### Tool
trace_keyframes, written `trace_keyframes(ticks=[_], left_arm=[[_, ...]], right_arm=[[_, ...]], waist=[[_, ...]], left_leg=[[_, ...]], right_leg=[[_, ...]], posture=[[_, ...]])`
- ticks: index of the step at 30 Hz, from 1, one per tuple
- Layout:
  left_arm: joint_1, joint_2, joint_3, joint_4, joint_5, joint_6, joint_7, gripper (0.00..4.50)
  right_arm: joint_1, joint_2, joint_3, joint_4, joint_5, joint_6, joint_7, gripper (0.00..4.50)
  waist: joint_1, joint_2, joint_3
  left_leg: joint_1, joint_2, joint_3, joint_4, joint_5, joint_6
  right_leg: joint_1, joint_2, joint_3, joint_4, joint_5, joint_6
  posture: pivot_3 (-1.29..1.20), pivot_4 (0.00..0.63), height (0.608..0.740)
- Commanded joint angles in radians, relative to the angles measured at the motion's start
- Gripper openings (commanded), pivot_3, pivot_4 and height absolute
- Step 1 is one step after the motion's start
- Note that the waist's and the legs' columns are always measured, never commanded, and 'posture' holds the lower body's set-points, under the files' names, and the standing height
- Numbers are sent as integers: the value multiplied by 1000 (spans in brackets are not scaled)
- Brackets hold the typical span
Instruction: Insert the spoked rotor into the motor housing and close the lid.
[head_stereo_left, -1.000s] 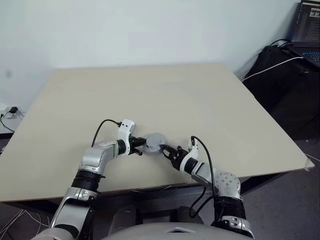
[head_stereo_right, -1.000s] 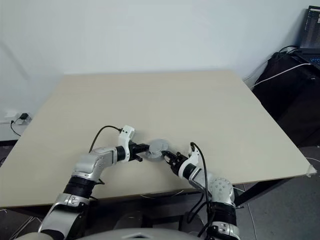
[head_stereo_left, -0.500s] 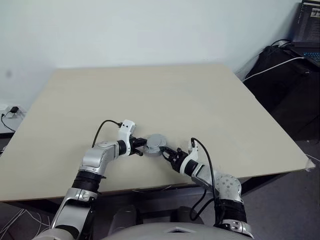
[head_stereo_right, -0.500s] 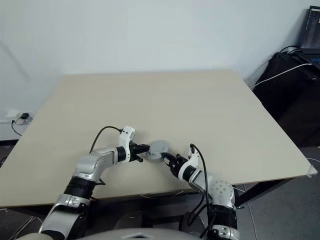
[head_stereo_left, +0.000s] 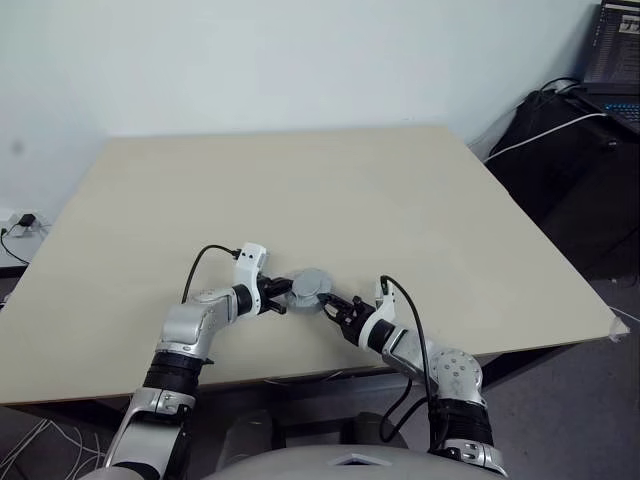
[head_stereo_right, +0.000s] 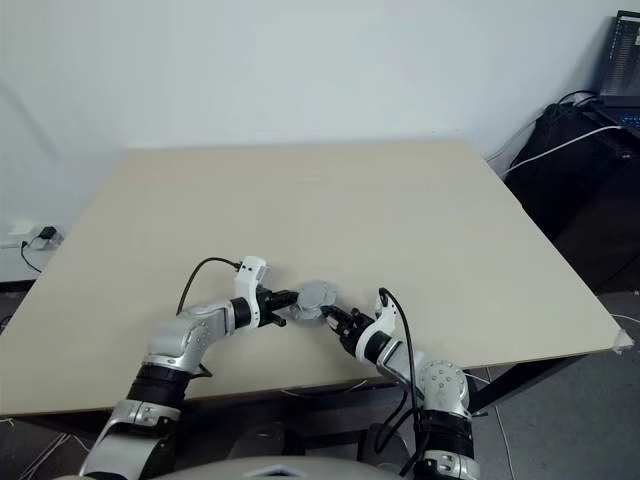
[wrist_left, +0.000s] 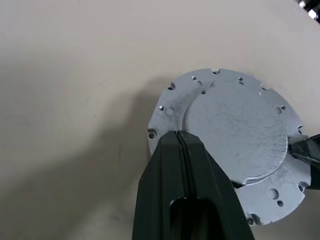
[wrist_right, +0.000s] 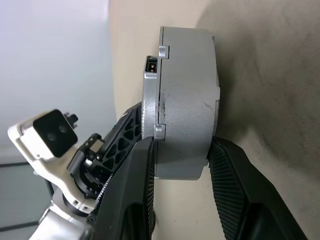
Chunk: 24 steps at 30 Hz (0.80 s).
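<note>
The motor housing (wrist_right: 187, 125) sits near the table's front edge, a grey puck seen from the side, with the lid (wrist_left: 235, 135) down flat on top of it (head_stereo_left: 311, 287). The lid's plain grey outside faces up, with a raised centre and small holes round the rim. My left gripper (wrist_left: 179, 134) is shut, and its tips rest on the lid's near-left edge (head_stereo_left: 287, 293). My right gripper (wrist_right: 182, 145) is shut on the motor housing from the right side (head_stereo_left: 335, 305), one finger on top of the lid and one under the housing. The spoked rotor is hidden.
The pale table (head_stereo_left: 330, 190) stretches wide behind the housing, and its front edge (head_stereo_left: 300, 375) runs just below my arms. Off the table's right side stand a black bag (head_stereo_left: 570, 170), cables and a laptop (head_stereo_left: 612, 45). A wall socket (head_stereo_left: 22, 222) is at the far left.
My left arm has sunk a little and its wrist has turned slightly, with the tip still on the lid. The right gripper and the housing have kept still.
</note>
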Motion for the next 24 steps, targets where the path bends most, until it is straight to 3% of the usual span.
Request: trace_keyframes(ticks=[1, 5, 8, 14, 24], left_arm=[[5, -51, 76, -85, -34, -31, 95, 0], [55, -182, 278, -260, -199, -44, 232, 0], [152, -253, 345, -388, -310, -31, 264, 0], [407, -310, 351, -520, -515, 70, 269, 0], [633, -438, 296, -558, -812, -17, 342, 0]], right_arm=[[-1, 76, 15, -31, 23, -9, -1, 1264], [7, 77, 2, -40, 39, -26, -4, 1264], [14, 73, -2, -46, 57, -29, -6, 1264], [13, 68, -4, -79, 109, -21, 14, 1264], [-17, 70, 2, -113, 196, -6, -10, 1264]], waist=[[0, 0, 2], [-1, -1, 4], [-2, 0, 4], [-1, -1, 6], [-7, 3, 10]], left_leg=[[0, 0, 0, 0, 0, 0], [-3, 0, -1, 0, 0, 0], [-4, 0, -1, -1, 0, 0], [-5, 0, -1, 1, -1, 2], [-8, 0, -1, 0, -2, 3]], right_leg=[[0, 0, 0, 0, 0, 0], [-2, 0, 0, 0, 0, 0], [-2, 0, 0, -3, 0, 0], [0, 2, -3, -8, 1, 3], [-2, 0, 0, -14, 5, 11]], posture=[[0, 0, 740], [0, 0, 740], [0, 0, 740], [0, 0, 740], [0, 0, 740]])
